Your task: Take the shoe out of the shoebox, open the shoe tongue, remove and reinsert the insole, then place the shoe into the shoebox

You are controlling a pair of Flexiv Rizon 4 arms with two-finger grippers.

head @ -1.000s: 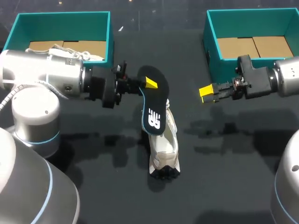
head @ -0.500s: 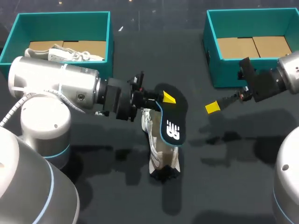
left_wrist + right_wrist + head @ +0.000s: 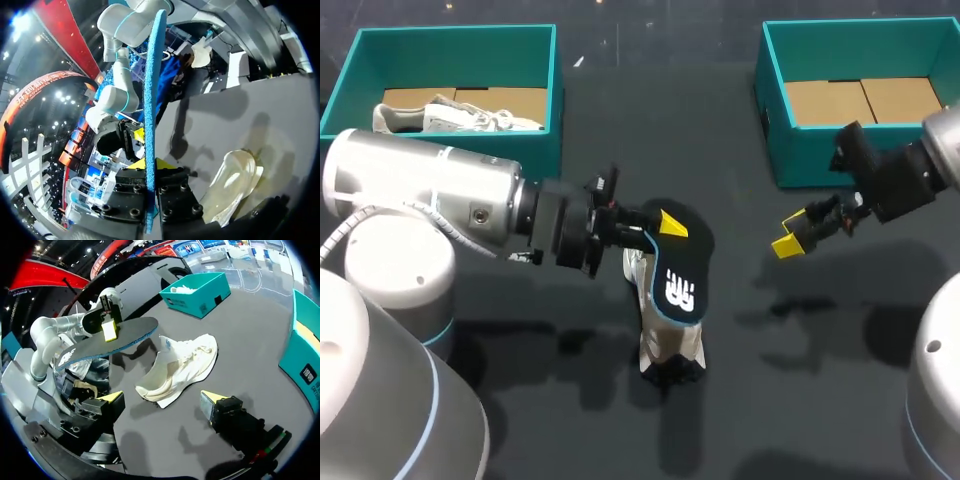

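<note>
Shoe (image 3: 667,340) is out on the desk (image 3: 800,400), roughly midway between the two teal boxes and well apart from both, with its heel end toward the near edge. The insole (image 3: 678,280) is out of it. It's hanging just above the shoe, black face up with a blue rim, and it covers the toe end from the head view. The left arm comes in low and nearly level from the left side. Its wrist is turned so the left pincer (image 3: 660,226) is clamped on one end of the insole, one yellow tip on each face. From the left wrist view the insole (image 3: 150,100) is edge-on, a thin blue strip running straight out between the fingers, and the shoe (image 3: 235,175) is down on the desk off to one side. The right arm reaches in from the right and slants down toward the middle. Its right pincer (image 3: 788,243) hovers above bare desk near the right box (image 3: 770,110), fingers spread wide and holding nothing. The right wrist view has the shoe (image 3: 180,367) ahead of those open fingers. The left box (image 3: 455,40) has a second shoe (image 3: 440,115) in it.
</note>
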